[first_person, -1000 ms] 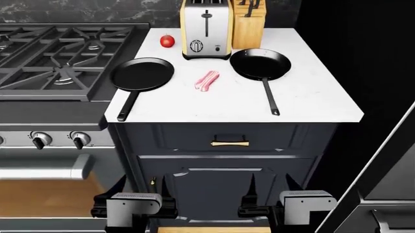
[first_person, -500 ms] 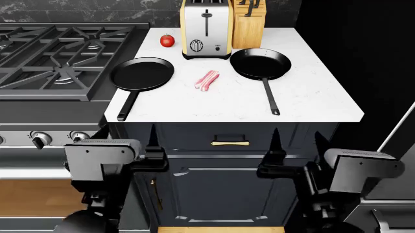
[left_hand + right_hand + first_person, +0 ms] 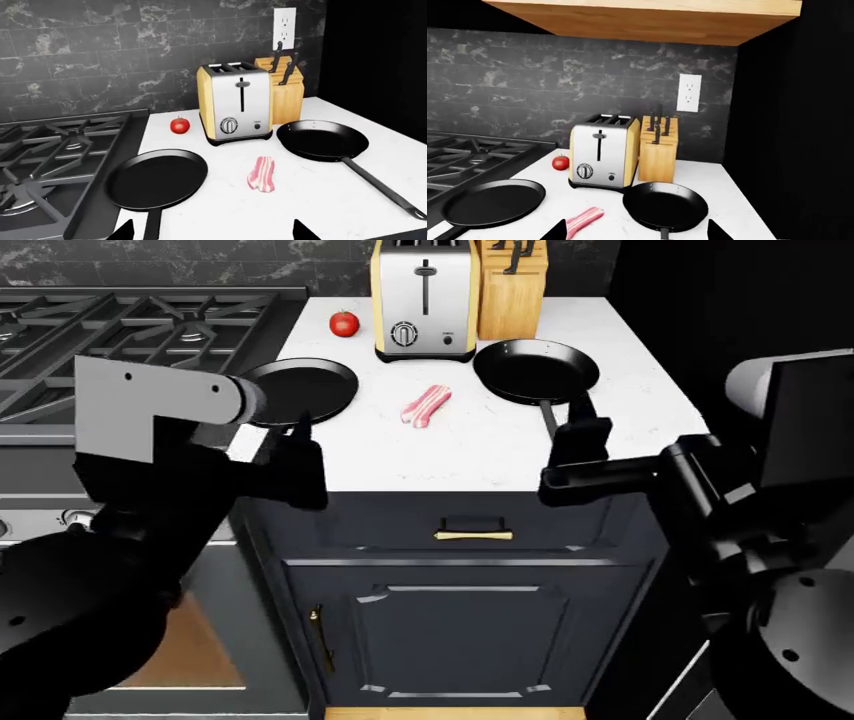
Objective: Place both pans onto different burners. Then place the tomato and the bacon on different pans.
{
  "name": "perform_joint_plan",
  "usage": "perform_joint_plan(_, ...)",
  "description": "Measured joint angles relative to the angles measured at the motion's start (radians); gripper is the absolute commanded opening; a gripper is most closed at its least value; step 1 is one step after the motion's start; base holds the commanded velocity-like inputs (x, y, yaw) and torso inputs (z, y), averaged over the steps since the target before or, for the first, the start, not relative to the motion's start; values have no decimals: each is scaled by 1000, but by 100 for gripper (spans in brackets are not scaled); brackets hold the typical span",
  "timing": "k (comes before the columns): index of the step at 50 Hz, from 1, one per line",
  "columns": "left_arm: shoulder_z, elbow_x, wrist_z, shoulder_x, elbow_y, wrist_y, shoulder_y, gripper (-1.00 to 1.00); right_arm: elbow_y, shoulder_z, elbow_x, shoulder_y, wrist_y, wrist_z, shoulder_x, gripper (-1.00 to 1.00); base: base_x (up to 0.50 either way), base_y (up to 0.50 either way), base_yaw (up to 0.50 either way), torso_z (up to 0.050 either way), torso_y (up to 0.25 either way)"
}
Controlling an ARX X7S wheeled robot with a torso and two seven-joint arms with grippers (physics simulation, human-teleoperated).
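You have bare white counter (image 3: 627, 440) at centre frame around the bacon (image 3: 427, 405), lying between the flat pan (image 3: 296, 390) and deeper pan (image 3: 537, 371), tomato (image 3: 344, 324) behind, while your left gripper (image 3: 296, 455) and right gripper (image 3: 574, 455) hover spread apart and empty at the counter's near edge

Both black pans, flat pan (image 3: 158, 178) and deeper pan (image 3: 323, 140), look matt. The toaster (image 3: 239, 102) is brushed steel with wood-toned sides, the knife block (image 3: 288, 89) wood, the countertop (image 3: 320, 195) smooth white stone, the tomato (image 3: 179, 125) glossy.
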Motion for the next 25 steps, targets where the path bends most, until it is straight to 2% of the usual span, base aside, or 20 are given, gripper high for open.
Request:
perform_joint_plan(12, -45, -163, -92, -32, -33, -62, -83, 100, 15, -6, 53, 84, 58, 46, 28, 100, 8, 0, 0, 0, 0)
perform_joint_plan(25, -26, -182, -99, -64, -44, -23, -81, 100, 27, -17, 42, 100, 55, 49, 37, 100, 29, 0, 0, 0, 0)
